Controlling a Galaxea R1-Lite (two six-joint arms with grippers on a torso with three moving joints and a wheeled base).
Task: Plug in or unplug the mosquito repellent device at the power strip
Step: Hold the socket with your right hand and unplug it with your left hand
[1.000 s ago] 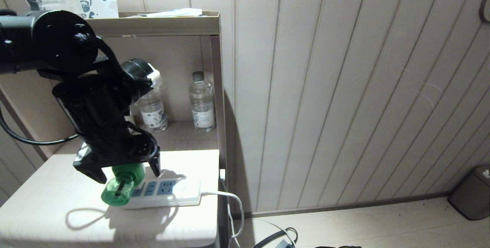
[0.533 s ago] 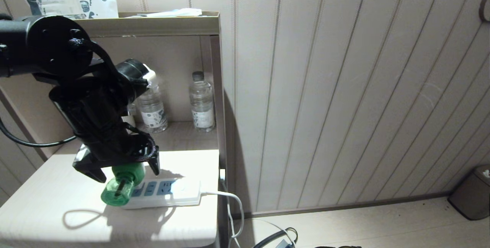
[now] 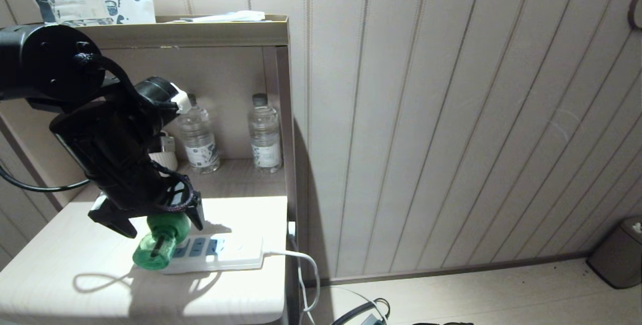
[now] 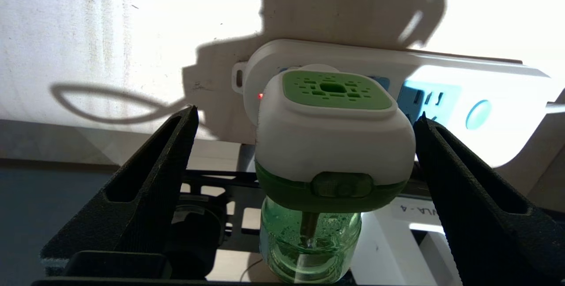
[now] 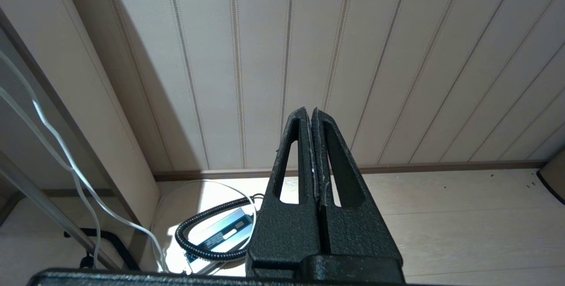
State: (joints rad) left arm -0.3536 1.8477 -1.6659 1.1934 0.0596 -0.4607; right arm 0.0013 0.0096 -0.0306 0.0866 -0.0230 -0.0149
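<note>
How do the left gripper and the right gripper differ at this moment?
The left gripper has its jaws wide open on either side of the mosquito repellent device; the right gripper has its jaws shut on nothing. The left one is at the power strip; the right one faces the panelled wall. Both have black jaws.

The mosquito repellent device (image 4: 335,144) has a matt white plastic cap over a glossy translucent green bottle. The power strip (image 3: 225,254) is smooth white plastic on a pale wood-grain tabletop (image 3: 75,260). The left gripper (image 4: 304,118) fingers (image 4: 145,189) look rough, grainy black.
</note>
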